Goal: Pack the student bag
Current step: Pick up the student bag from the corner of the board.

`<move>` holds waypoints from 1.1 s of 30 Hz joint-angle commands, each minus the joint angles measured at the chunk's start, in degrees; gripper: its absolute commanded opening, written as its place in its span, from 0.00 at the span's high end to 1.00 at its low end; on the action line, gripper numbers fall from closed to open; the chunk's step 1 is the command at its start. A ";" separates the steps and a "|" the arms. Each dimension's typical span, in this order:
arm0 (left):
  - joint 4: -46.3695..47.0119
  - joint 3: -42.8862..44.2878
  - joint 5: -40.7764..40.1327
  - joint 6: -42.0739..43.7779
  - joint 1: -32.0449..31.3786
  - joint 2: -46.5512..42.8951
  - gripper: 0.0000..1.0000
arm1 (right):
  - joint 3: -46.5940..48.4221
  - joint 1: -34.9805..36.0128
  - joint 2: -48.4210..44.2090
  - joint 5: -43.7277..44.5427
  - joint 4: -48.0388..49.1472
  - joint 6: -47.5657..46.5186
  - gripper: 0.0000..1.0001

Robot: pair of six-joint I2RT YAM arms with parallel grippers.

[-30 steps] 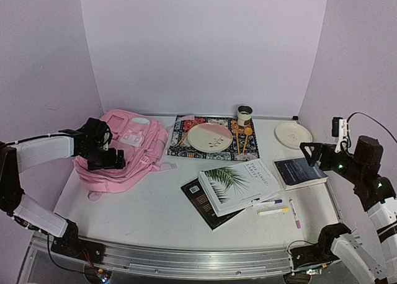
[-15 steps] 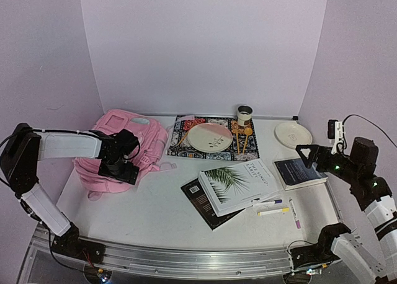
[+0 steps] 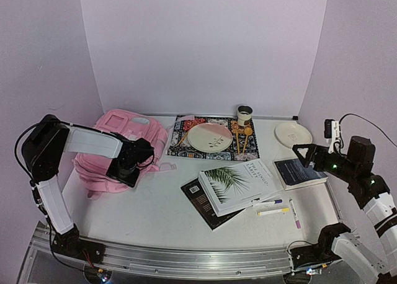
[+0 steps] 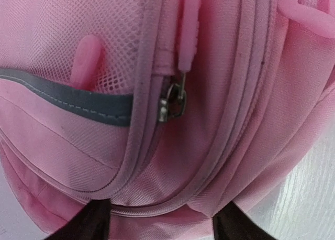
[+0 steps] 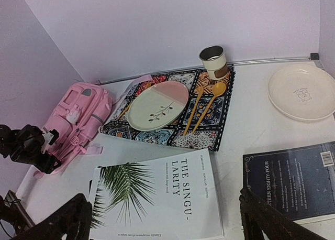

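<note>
Shows the large soft pink fabric student bag (image 3: 133,132) lying at the left of the white tabletop (image 3: 155,216), just beside a dark patterned cloth placemat (image 3: 186,146). Finds the left tool (image 3: 127,171) down at the bag's near right edge, black fingers (image 4: 89,224) set apart on either side of the seamed rim; cannot tell whether pinching the fabric or merely bracketing it. Reveals, from the left wrist, a small metal zipper pull (image 4: 172,101) with a pink tab, beside a grey strip (image 4: 78,96) trimming a mesh pocket. Catches the right tool (image 3: 301,152) hovering at the right, spread wide with nothing between, near a dark blue book (image 3: 299,172). Takes in also a round pink-and-cream plate (image 3: 209,137) and two wooden utensils (image 3: 243,138) on the placemat, a banded cup (image 3: 244,115) at its back corner, a white palm-leaf book (image 3: 239,183) overlapping a black book (image 3: 201,206) mid-tabletop, a plain white dish (image 3: 293,134) at the right back, and three markers (image 3: 273,211) near the front.
</note>
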 commanded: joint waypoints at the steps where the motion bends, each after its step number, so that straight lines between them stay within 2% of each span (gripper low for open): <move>1: -1.21 -0.18 2.75 -1.05 0.28 2.88 0.47 | -0.72 2.86 1.01 0.56 4.38 1.39 0.02; 5: -1.19 -1.20 5.17 -1.47 0.08 0.18 0.71 | -0.48 9.73 3.18 5.54 5.91 1.45 0.02; 11: -1.44 -1.60 9.33 -1.78 0.09 -6.12 1.00 | 0.01 21.47 9.56 12.72 11.05 2.18 0.02; 18: -2.36 -0.60 14.26 -2.45 0.09 -13.90 1.00 | 4.54 33.84 17.93 21.36 14.90 0.77 0.02; 23: -4.44 1.05 14.59 -3.04 0.09 -17.18 1.00 | 5.49 38.10 22.30 23.09 18.66 0.98 0.02; 33: -0.21 3.64 27.72 -5.20 -0.08 -26.20 1.00 | 10.67 48.39 35.22 24.80 24.60 1.18 0.02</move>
